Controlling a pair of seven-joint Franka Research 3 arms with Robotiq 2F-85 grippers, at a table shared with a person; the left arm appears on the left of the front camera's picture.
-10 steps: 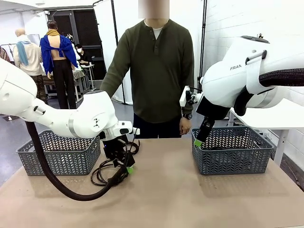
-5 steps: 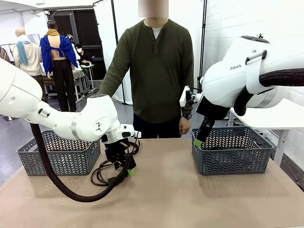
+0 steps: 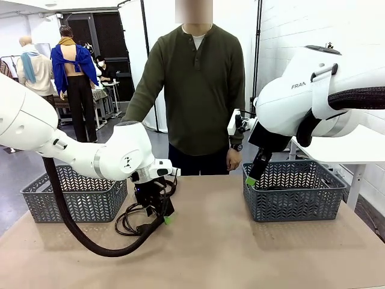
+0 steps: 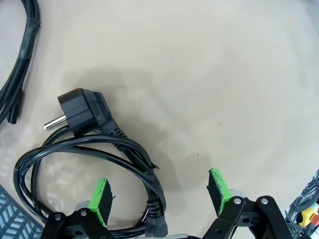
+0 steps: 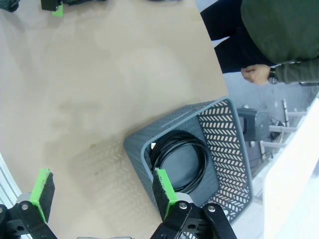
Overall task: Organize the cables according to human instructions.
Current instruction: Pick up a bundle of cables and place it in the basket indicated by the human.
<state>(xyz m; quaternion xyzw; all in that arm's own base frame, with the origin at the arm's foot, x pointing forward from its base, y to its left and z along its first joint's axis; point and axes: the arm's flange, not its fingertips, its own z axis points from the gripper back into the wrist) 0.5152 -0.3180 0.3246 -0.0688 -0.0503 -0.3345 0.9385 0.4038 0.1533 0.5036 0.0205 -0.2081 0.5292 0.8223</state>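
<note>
The left gripper [image 4: 159, 191], wide open, hangs over a looped black cable [image 4: 84, 142] with a chunky plug [image 4: 83, 110] on the smooth tan tabletop [image 4: 199, 59]. The right gripper [image 5: 102, 193], also wide, looks down on another coil [image 5: 175, 141] inside a grey holey basket [image 5: 135, 149].

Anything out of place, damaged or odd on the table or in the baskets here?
Nothing stands out. One cable lies loosely coiled on the table below the open left gripper, its plug intact. Another cable sits coiled inside the right basket. No damage or spill shows.
</note>
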